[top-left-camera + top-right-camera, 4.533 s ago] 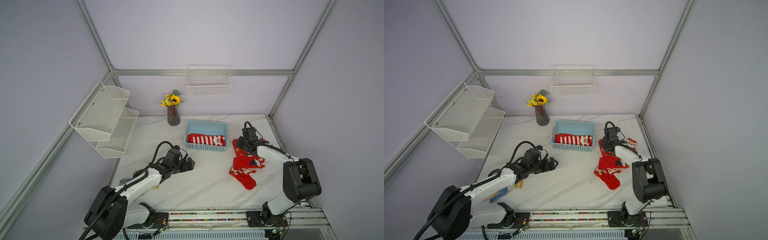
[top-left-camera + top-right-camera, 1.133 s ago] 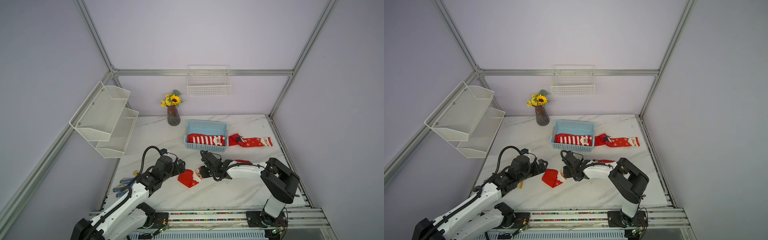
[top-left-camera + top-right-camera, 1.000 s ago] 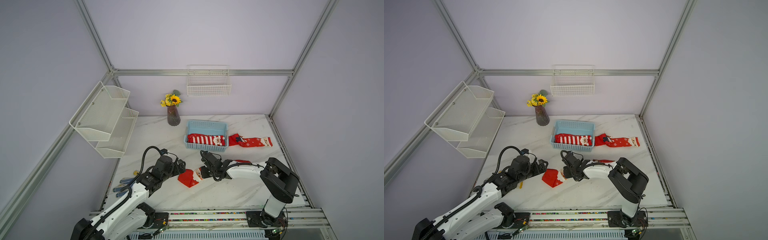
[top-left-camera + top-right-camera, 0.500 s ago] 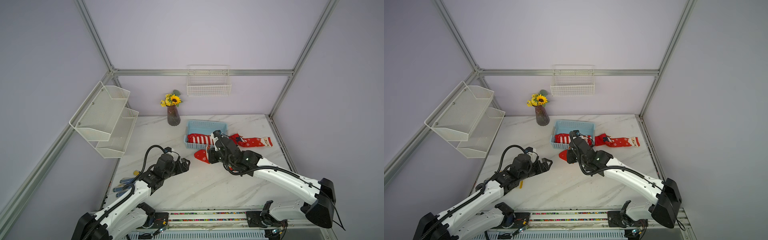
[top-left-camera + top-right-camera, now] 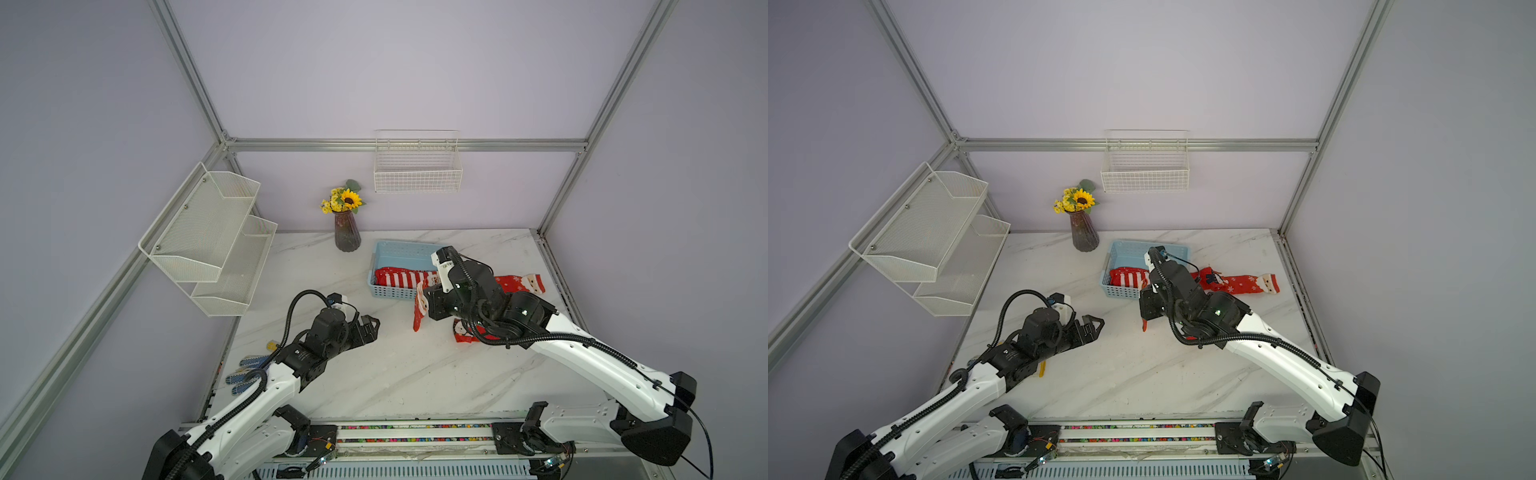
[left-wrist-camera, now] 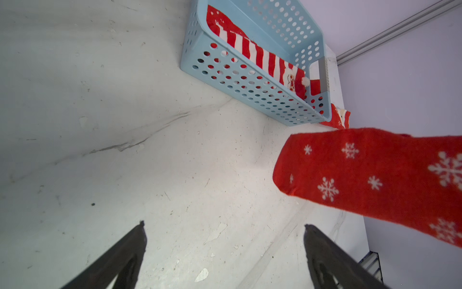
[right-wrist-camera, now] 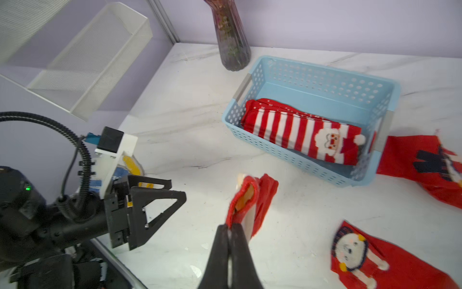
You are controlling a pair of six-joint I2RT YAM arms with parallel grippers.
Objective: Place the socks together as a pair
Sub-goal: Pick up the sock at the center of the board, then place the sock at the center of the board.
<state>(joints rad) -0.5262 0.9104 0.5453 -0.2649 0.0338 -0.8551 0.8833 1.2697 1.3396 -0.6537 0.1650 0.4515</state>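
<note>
Holding the red snowflake knit sock [image 6: 375, 175] clamped tight, the right gripper [image 7: 231, 226] (left gripper [image 6: 224, 225] gapes empty) should lay it flat along the red Santa-cuffed sock [image 5: 1237, 284] at two o'clock.

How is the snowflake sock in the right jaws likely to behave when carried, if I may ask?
Probably floppy: the snowflake sock droops straight down from the shut right jaws. Likely light, since one small pinch carries it whole. It may swing, hanging free above the table.

Bare tabletop [image 5: 395, 365] lies open between left hand [image 5: 372, 330] and dangling sock [image 5: 418, 318]; the blue basket [image 5: 390, 293] stands just behind
</note>
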